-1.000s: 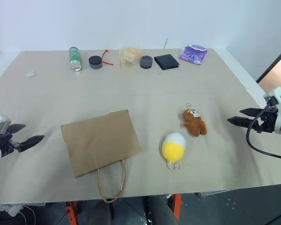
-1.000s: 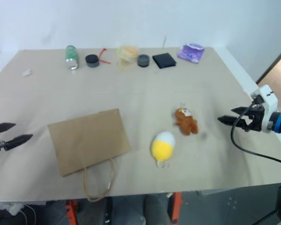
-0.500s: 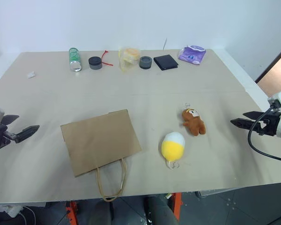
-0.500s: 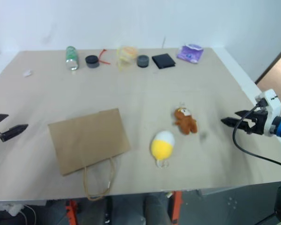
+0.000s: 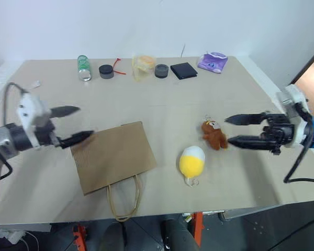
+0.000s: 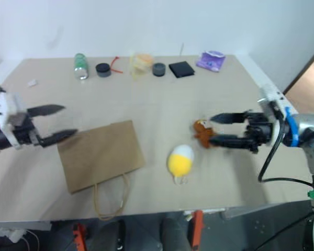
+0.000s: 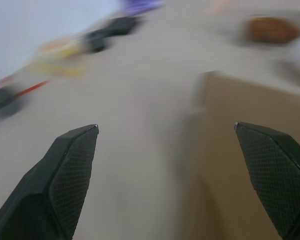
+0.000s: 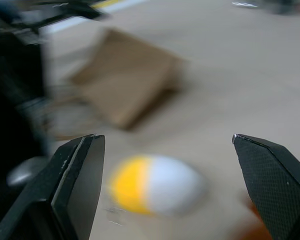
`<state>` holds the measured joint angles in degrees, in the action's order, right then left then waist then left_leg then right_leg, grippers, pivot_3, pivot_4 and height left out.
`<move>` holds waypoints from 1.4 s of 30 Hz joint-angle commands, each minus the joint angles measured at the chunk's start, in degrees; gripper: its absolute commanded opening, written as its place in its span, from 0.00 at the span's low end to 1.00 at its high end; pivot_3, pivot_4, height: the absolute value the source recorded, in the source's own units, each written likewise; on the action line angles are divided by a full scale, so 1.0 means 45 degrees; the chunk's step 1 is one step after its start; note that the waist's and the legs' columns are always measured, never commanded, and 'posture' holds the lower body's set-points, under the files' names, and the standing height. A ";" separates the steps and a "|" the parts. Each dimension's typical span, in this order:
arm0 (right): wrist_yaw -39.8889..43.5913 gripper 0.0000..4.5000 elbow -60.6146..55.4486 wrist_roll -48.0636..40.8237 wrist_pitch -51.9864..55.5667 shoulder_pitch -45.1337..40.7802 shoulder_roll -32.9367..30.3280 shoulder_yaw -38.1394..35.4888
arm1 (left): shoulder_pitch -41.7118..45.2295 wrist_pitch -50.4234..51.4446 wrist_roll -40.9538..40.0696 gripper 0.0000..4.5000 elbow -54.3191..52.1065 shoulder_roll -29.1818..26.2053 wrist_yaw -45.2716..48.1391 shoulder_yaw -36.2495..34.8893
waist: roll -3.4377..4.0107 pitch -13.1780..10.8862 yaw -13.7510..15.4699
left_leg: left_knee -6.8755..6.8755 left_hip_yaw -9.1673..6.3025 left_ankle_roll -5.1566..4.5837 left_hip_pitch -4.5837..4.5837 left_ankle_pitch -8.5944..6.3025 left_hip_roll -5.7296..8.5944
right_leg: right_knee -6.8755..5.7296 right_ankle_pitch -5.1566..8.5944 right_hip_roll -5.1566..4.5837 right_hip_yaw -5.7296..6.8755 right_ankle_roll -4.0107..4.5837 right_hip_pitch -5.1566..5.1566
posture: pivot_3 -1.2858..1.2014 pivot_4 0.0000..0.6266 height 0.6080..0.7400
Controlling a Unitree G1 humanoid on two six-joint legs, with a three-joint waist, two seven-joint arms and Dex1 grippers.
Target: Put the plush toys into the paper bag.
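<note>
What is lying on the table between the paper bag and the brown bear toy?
In the left eye view, the yellow-and-white egg toy lies between the paper bag and the brown bear, a little nearer the table's front edge. The rest is bare table.

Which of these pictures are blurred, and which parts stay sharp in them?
Left wrist view: the brown kraft paper bag and the far items are smeared, the fingertips sharp. Right wrist view: the yellow-and-white egg-shaped plush toy is soft and streaked. Left eye view: fairly clear, with the left gripper and right gripper slightly blurred.
</note>
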<state>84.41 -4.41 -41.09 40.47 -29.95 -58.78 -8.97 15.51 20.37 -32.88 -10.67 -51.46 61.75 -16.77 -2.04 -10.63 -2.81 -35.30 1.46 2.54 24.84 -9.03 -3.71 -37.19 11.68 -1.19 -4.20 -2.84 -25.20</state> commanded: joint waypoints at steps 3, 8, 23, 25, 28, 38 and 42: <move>0.0788 0.98 -0.2338 -0.0614 -0.0267 0.0249 -0.0049 0.0520 | -0.0009 -0.1980 0.0833 1.00 -0.1032 -0.0291 0.1735 0.1141 | -0.0002 0.0002 0.0022 | -0.0020 -0.0002 0.0000 0.0006 0.0000 0.0001 | 0.0000 -0.0003 -0.0004 0.0000 -0.0004 0.0006 | 0.52 0.24 1.00; 0.0825 0.98 -0.1898 0.0181 -0.1147 0.0673 -0.0008 0.1026 | -0.0472 -0.4754 0.1339 1.00 -0.2005 0.0194 0.2603 0.1459 | -0.0007 0.0004 0.0044 | -0.0049 0.0002 -0.0004 0.0039 -0.0002 0.0006 | 0.0002 -0.0006 -0.0017 -0.0003 -0.0008 -0.0004 | 0.52 0.24 1.00; 0.0207 0.98 -0.2123 0.0495 -0.1977 0.2423 0.0046 0.0683 | -0.2968 -1.2682 0.2169 1.00 -0.0986 0.1121 0.5511 0.2088 | 0.0002 0.0011 0.0052 | -0.0113 0.0008 -0.0016 0.0029 -0.0002 0.0001 | -0.0003 -0.0022 -0.0020 -0.0007 -0.0007 0.0018 | 0.52 0.24 1.00; 0.0091 0.98 -0.2225 0.0444 -0.1990 0.2500 0.0046 0.0641 | -0.2917 -1.3671 0.2521 1.00 -0.0336 0.1164 0.5543 0.2324 | 0.0003 0.0011 0.0051 | -0.0111 0.0008 -0.0022 0.0025 0.0002 0.0001 | -0.0004 -0.0025 -0.0019 -0.0007 -0.0001 0.0017 | 0.52 0.24 1.00; -0.0018 0.98 -0.2302 0.0356 -0.1947 0.2535 0.0042 0.0598 | -0.2670 -1.4573 0.3007 1.00 0.0435 0.1217 0.5316 0.2708 | 0.0004 0.0012 0.0051 | -0.0112 0.0009 -0.0025 0.0024 0.0004 0.0000 | -0.0004 -0.0027 -0.0019 -0.0007 0.0001 0.0017 | 0.52 0.24 1.00; -0.0167 0.98 -0.2484 0.0185 -0.1824 0.2657 -0.0038 0.0491 | -0.2516 -1.5536 0.3713 1.00 0.1067 0.0997 0.3695 0.3554 | 0.0004 0.0012 0.0052 | -0.0095 0.0010 -0.0025 0.0029 0.0003 -0.0004 | -0.0004 -0.0031 -0.0019 -0.0007 -0.0005 0.0013 | 0.52 0.24 1.00; -0.0184 0.98 -0.2551 0.0122 -0.1775 0.2710 -0.0065 0.0485 | -0.2651 -1.5377 0.3398 1.00 0.0837 0.0737 0.3255 0.3673 | 0.0004 0.0012 0.0053 | -0.0091 0.0010 -0.0025 0.0029 0.0003 -0.0004 | -0.0004 -0.0031 -0.0019 -0.0006 -0.0006 0.0012 | 0.52 0.24 1.00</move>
<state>83.51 -14.12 -39.24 32.51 -17.85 -58.40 -4.47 3.94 -48.85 -15.77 -5.14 -46.83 77.73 0.00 -2.02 -10.58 -2.57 -35.71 1.50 2.43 24.96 -9.02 -3.73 -37.21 11.54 -1.27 -4.23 -2.87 -25.14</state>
